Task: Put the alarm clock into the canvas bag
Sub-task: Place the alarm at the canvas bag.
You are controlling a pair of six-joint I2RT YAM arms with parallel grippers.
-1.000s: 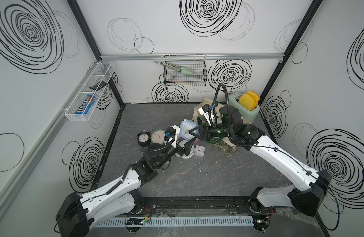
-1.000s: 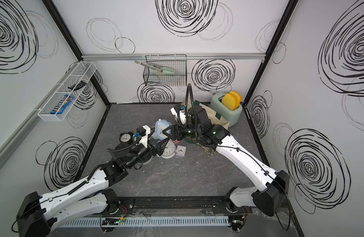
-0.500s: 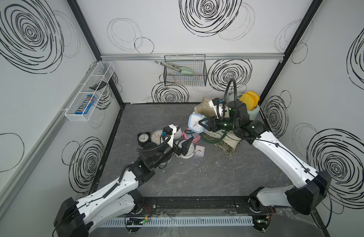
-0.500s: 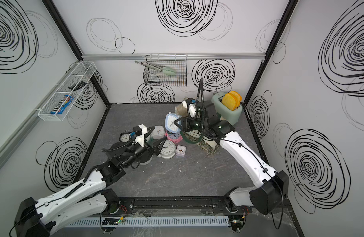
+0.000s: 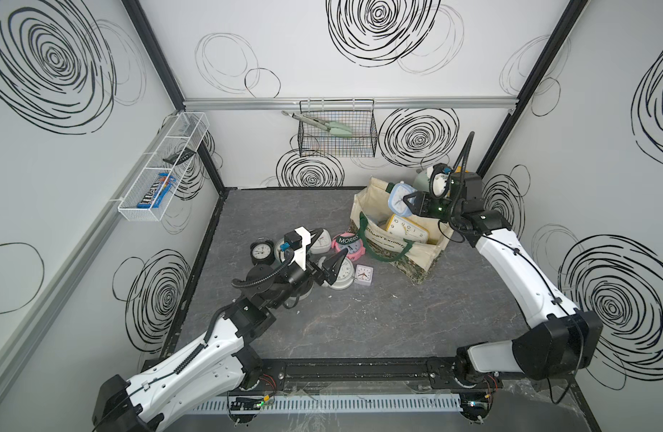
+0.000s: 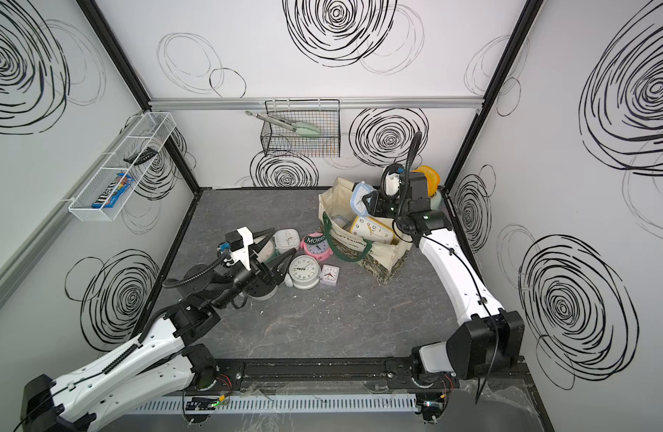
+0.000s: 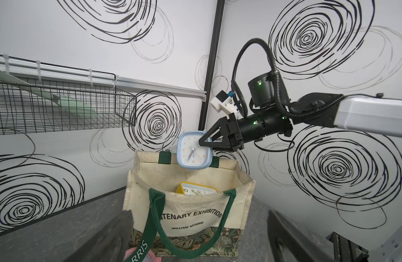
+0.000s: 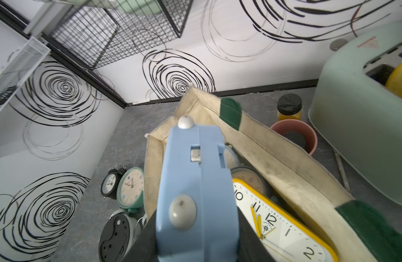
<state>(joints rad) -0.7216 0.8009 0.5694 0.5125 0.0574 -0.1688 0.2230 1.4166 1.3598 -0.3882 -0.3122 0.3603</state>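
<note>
The table [image 5: 359, 321] had free grey surface along its front edge and across the middle. The canvas bag [image 7: 191, 217] stood near the back right corner of the table, its mouth open upward and one green handle [image 7: 154, 217] hanging over its front wall. My right end effector [image 7: 203, 145] was clamped on the alarm clock [image 7: 191, 154], a blue square one. It pinched the clock's side edge across face and back and held it just above the bag's mouth, close to the back wall. I judged the clock light and rigid, with smooth plastic that could slip in such a small pinch. The bag's walls looked soft and could fold if touched. Inside, a yellow clock [image 8: 281, 226] took much room, so the space beside it looked tight. The left end effector [image 5: 327, 248] stood wide and empty over the loose clocks [image 5: 341, 269] near the table's middle.
</note>
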